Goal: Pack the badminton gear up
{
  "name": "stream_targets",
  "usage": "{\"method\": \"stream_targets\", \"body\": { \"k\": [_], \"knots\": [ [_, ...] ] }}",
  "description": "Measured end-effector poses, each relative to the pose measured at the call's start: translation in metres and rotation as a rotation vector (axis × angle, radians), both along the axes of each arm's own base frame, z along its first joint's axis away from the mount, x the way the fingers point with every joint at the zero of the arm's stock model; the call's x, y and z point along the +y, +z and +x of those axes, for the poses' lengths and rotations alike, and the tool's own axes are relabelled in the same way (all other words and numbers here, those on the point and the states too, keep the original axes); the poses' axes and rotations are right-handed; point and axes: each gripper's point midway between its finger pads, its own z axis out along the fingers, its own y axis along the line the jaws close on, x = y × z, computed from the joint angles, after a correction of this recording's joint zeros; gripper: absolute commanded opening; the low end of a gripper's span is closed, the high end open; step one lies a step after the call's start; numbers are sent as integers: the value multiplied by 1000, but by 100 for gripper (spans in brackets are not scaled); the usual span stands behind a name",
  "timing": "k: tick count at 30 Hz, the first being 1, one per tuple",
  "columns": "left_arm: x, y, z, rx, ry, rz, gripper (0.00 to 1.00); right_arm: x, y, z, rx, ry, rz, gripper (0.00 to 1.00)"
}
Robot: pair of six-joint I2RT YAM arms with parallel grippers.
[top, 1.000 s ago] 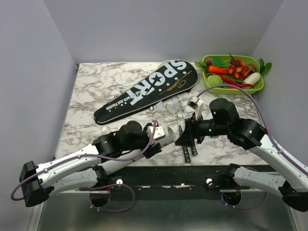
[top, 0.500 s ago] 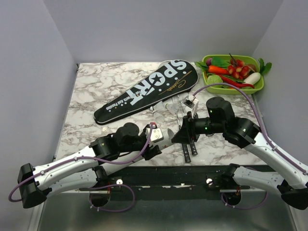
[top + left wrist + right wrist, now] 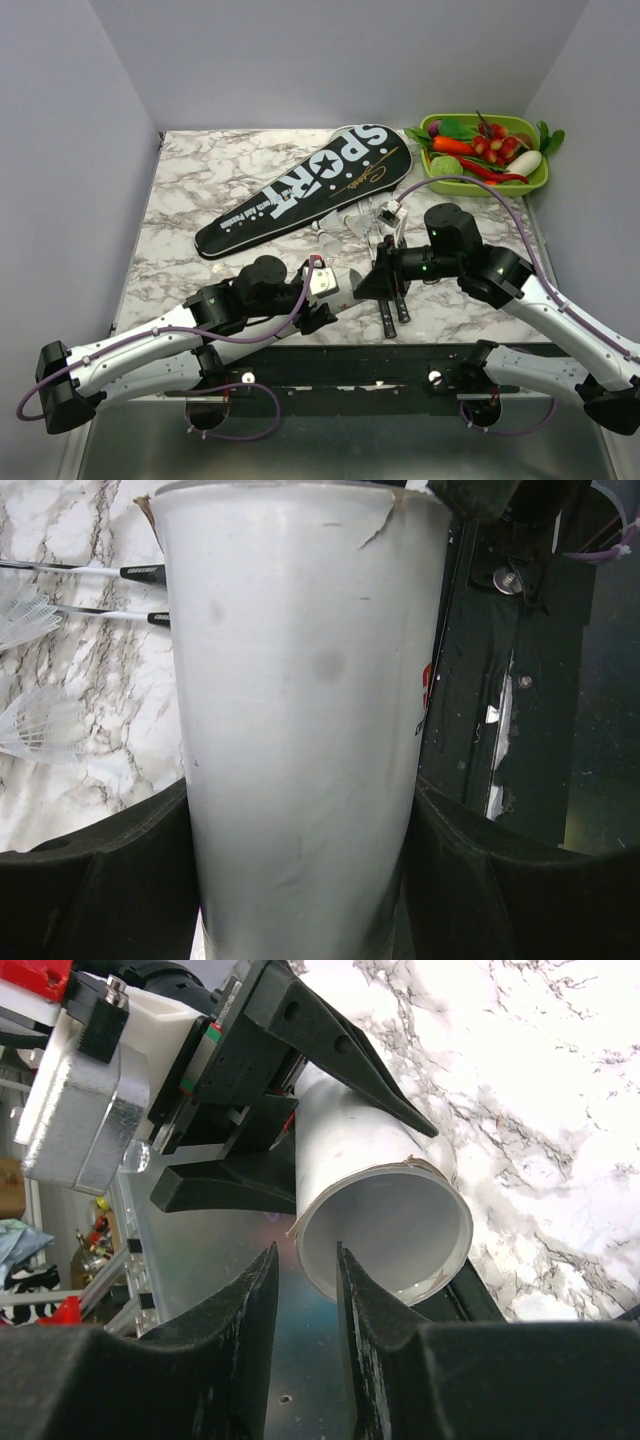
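Holding the white tube (image 3: 300, 660) clenched in our left claw (image 3: 300, 810), right claw (image 3: 305, 1255) at its mouth, grip unclear; we reckon next: fetch a shuttlecock (image 3: 45, 725) off the tabletop (image 3: 200, 170).

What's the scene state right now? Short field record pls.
left gripper: shut on white tube
right gripper: at the tube's open end, grip unclear
rackets: on the table, outside the cover
cover: flat, lettered SPORT, beyond both arms
shuttlecocks: loose on the marble
green tray of toy vegetables: far right corner
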Motion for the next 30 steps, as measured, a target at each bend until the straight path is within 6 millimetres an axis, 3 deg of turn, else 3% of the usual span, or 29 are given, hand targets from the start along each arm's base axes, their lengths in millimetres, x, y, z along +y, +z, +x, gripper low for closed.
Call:
{"method": "stream_targets", "body": {
  "k": [5,15,30],
  "knots": [
    [-1,1,-1,1,-7,-6,0,1,-4,-1,12,8,-1,32],
    [-1,2,-3,-2,-11,-14,0,3,0,-4,8,25,22,2],
    [-4,15,-10,-2,-31,-79,0,-10,23,-15,-87,29,100,1]
  ]
}}
